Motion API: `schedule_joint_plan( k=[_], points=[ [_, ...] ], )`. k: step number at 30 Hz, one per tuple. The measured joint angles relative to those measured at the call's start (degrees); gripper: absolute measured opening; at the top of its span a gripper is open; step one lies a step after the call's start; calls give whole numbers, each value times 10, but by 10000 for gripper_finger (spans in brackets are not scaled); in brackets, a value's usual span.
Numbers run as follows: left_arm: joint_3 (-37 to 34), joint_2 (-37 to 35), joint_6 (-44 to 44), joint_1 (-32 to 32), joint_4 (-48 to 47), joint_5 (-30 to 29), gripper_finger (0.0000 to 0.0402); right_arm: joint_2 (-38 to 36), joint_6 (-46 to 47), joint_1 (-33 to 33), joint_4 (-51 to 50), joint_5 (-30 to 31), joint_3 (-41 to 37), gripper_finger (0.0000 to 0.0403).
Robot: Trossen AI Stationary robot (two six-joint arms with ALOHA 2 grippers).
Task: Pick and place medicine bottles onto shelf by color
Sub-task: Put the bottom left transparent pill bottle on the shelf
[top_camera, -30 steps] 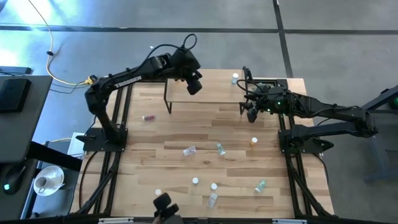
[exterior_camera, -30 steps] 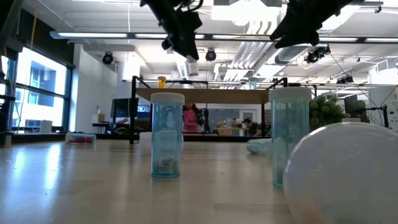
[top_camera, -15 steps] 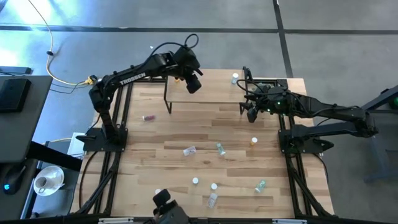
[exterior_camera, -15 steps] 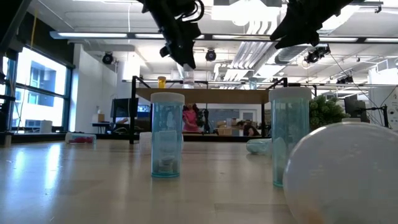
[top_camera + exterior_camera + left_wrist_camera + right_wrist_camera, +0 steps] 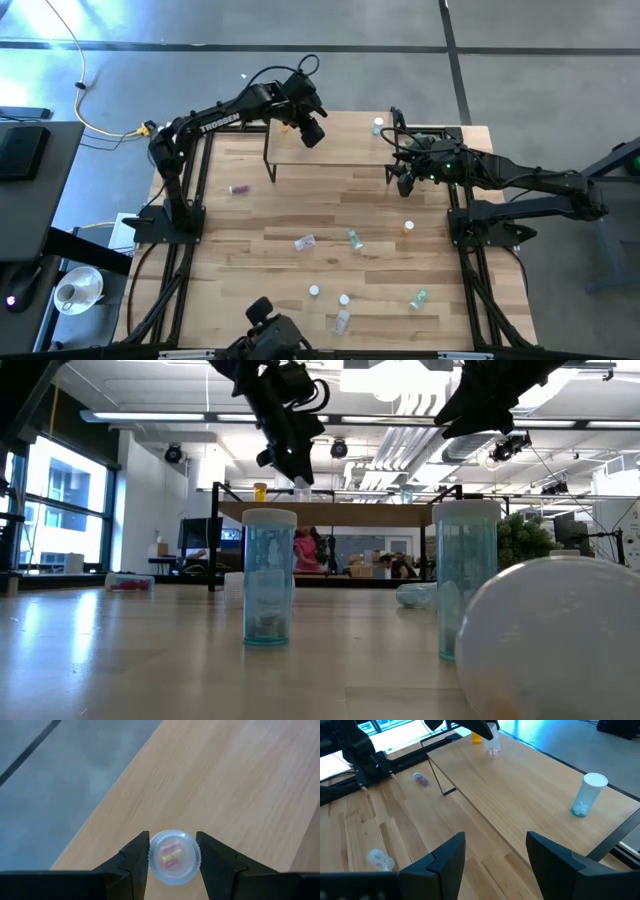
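Left wrist view shows left pincer pinching bottle; right pincer spread

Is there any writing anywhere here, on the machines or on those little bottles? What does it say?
"TROSSEN": white letters along the left arm in the high view, small but just legible.
The right arm shows no writing that I can read.
The bottle held in the left gripper shows no label, only capsules seen through it.
The bottles on the table are too small to show any label.

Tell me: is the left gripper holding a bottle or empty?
Holding. The left gripper is shut on a clear bottle with red and yellow capsules inside, above the shelf.
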Motion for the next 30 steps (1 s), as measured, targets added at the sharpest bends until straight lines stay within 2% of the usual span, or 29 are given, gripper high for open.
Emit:
schedule_joint_plan(
  k=[30],
  points=[
    [1, 26, -38, 9, 24, 30, 134, 0, 4, 0, 0, 0, 0, 200]
  ],
)
